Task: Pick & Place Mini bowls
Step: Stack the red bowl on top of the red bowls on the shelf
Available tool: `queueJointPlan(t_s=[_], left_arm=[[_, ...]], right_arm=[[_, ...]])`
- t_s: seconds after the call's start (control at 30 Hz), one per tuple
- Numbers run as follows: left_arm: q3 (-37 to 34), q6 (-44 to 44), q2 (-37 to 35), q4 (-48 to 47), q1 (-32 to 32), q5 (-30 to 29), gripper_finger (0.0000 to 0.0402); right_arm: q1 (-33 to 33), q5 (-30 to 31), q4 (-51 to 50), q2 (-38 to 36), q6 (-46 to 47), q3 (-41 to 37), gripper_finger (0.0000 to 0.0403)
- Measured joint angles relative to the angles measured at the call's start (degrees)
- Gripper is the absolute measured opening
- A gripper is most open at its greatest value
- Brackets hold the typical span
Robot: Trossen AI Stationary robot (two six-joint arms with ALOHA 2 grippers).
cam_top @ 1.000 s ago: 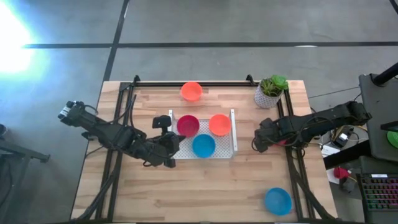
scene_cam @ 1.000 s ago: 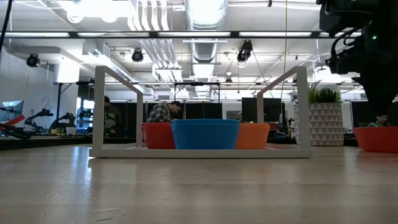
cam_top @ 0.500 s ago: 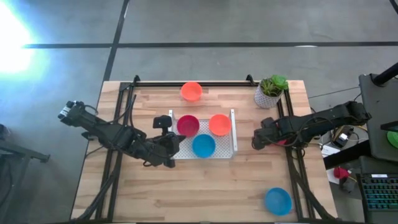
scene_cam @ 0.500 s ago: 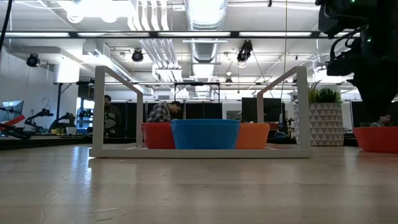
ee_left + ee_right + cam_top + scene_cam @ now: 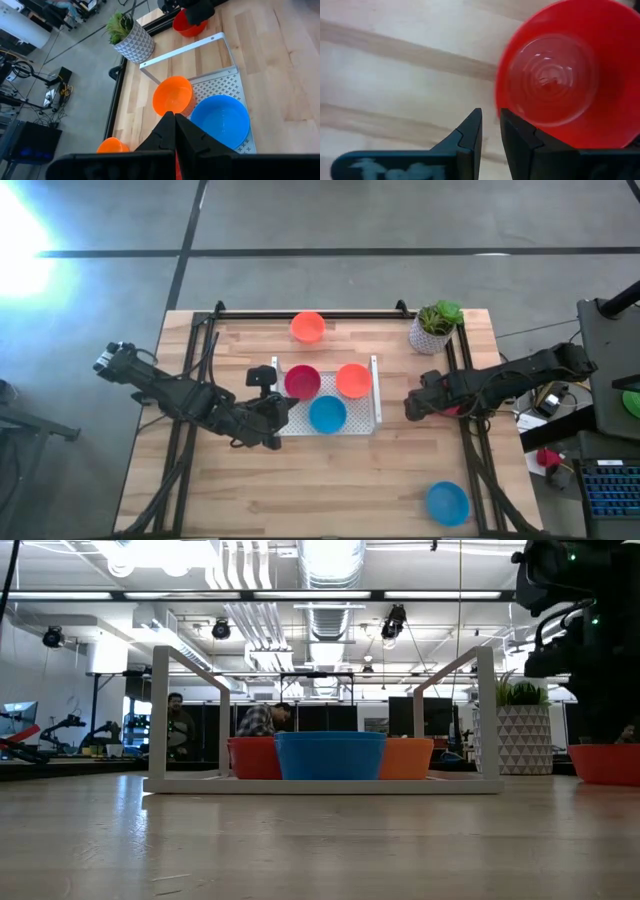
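A white perforated tray (image 5: 376, 395) holds a red bowl (image 5: 302, 382), an orange bowl (image 5: 352, 380) and a blue bowl (image 5: 327, 414). Another orange bowl (image 5: 308, 327) sits near the far edge, and another blue bowl (image 5: 447, 503) at the near right. Right of the tray, a second red bowl (image 5: 570, 70) rests on the table (image 5: 605, 762). My right gripper (image 5: 490, 114) points down over its rim, fingers a little apart and nothing between them. My left gripper (image 5: 175, 120) hangs shut and empty above the tray's left side (image 5: 283, 412). My right gripper stands over the red bowl's rim (image 5: 498, 95), one fingertip (image 5: 506, 120) showing in front of the bowl's edge and the other (image 5: 476, 120) over bare table. Whether either finger touches the bowl, I cannot tell.
A green plant in a white pot (image 5: 435, 325) stands at the far right corner. The tray's raised white frame (image 5: 480, 710) rises above the bowls. Bare wood lies along the table's near side (image 5: 320, 480).
My right gripper has rolled a little about its wrist while staying over the red bowl, which has kept its place on the table.
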Motion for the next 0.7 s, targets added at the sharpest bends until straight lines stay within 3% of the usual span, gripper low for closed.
queueJointPlan(t_s=[0.7], left_arm=[[0.0,-0.09,0.0,-0.04,0.0,0.59,0.0]], right_arm=[[-0.04,5.49,1.27,2.74,-1.09,-0.87,0.0066]])
